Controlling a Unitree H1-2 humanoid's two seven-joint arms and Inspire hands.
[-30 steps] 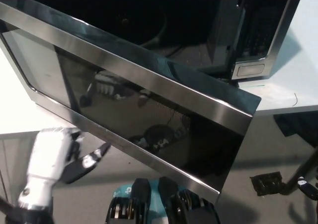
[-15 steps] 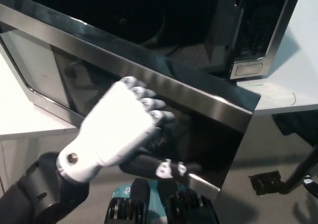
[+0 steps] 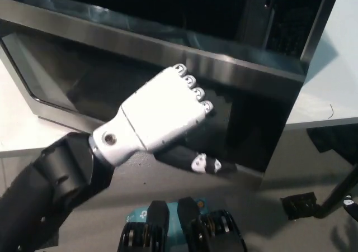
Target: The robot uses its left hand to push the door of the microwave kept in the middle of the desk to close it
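While pressed against the dark glass of the microwave door (image 3: 168,67), the white left hand (image 3: 162,118) could slide across that glossy panel and off toward the door's free right edge, losing the push before the latch catches. Could also skid the whole microwave (image 3: 291,23) backward on the white bench (image 3: 330,90) if pushed too hard, since nothing braces the body. Could pinch the thumb, jutting low under the door's bottom edge, should the door swing in quickly. Holds nothing: fingers bent in towards the door, knuckles just under the brushed steel band along the door's top, palm towards the glass below. Door partly open, hinged at the left, angled out over the bench's front edge, its free right end near the control-panel side of the body. Sits directly under and ahead of the hand, in contact, with the hand near the door's middle rather than at the free end, so leverage is modest. Microwave body fills the top of the view, middle of the bench. Right hand just partly in view, at the right edge.
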